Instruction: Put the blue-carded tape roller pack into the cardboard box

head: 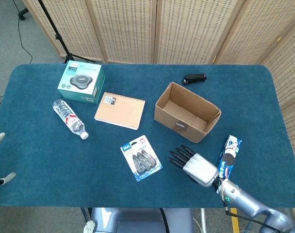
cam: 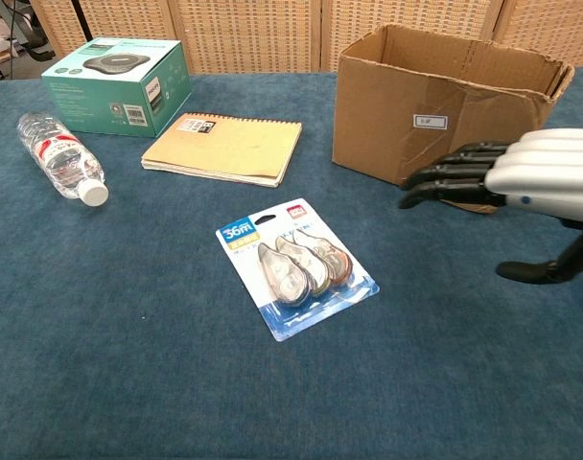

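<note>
The worktop has fuzzy blue cloth. The cardboard box is dull brown paper. The tape roller pack is shiny plastic.

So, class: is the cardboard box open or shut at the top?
Open: the cardboard box has no lid or flaps covering it, and its bare inside floor shows from the head view.
</note>
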Controlling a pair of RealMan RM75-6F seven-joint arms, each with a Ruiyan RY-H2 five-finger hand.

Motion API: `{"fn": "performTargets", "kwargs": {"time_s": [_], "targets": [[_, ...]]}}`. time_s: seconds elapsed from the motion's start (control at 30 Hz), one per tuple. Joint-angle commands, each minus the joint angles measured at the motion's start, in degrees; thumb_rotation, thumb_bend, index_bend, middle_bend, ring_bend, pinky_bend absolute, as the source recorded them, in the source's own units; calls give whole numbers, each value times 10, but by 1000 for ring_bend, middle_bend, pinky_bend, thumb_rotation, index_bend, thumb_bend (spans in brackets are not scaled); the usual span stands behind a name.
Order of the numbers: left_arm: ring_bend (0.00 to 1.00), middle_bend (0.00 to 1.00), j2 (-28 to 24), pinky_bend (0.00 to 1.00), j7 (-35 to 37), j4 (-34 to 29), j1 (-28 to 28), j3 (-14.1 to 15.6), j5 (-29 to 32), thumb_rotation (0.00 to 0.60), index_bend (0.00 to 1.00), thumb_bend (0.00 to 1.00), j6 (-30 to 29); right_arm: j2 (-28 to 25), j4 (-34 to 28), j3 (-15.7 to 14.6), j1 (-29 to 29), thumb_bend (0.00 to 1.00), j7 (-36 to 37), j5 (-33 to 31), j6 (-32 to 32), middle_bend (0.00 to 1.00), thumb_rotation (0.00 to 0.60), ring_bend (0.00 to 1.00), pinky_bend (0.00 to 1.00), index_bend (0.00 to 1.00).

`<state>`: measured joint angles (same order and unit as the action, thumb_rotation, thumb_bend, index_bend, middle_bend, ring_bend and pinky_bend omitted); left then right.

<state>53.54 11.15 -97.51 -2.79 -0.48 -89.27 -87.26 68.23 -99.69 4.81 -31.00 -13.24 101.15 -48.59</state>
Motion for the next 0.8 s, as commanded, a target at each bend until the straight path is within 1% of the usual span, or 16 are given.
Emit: {"fn": "performTargets", "kwargs": {"time_s": [0.03, 0.1, 0.17, 0.3, 0.4, 0.47, 0.67, 0.8], "targets": [[0, 0, -1, 0, 4, 1, -4, -1, 6, 600, 0, 0, 8, 53, -12, 42, -47, 432, -87, -92, 67, 57, 600, 0, 62, 88], [0, 0, -2, 0, 4, 2, -6, -2, 8, 600, 0, 0, 12, 67, -11, 50, -57, 440, -112, -118, 79, 57, 600, 0, 63, 88], [0, 0, -2, 0, 4, 2, -8, -3, 13, 600, 0, 0, 18, 89, -12, 59, -72, 440, -150, -158, 95, 57, 600, 0, 62, 88], [0, 0, -2, 0, 5, 3, -12, -5, 21, 600, 0, 0, 27, 121, -24, 67, -101, 436, -218, -230, 112, 46, 600, 0, 62, 88], [0, 0, -3, 0, 7, 4, -13, -6, 24, 600, 0, 0, 31, 137, -30, 67, -122, 354, -261, -284, 120, 20, 600, 0, 62, 88], [0, 0, -3, 0, 8, 5, -14, -6, 25, 600, 0, 0, 33, 150, -31, 65, -143, 311, -297, -335, 121, 15, 600, 0, 62, 88], [0, 0, -4, 0, 9, 5, -16, -7, 28, 600, 0, 0, 37, 179, -36, 46, -198, 311, -388, -453, 85, 4, 600, 0, 62, 88], [0, 0, -5, 0, 12, 6, -17, -8, 31, 600, 0, 0, 39, 200, -34, 33, -229, 311, -429, -520, 55, 0, 600, 0, 62, 88]]}}
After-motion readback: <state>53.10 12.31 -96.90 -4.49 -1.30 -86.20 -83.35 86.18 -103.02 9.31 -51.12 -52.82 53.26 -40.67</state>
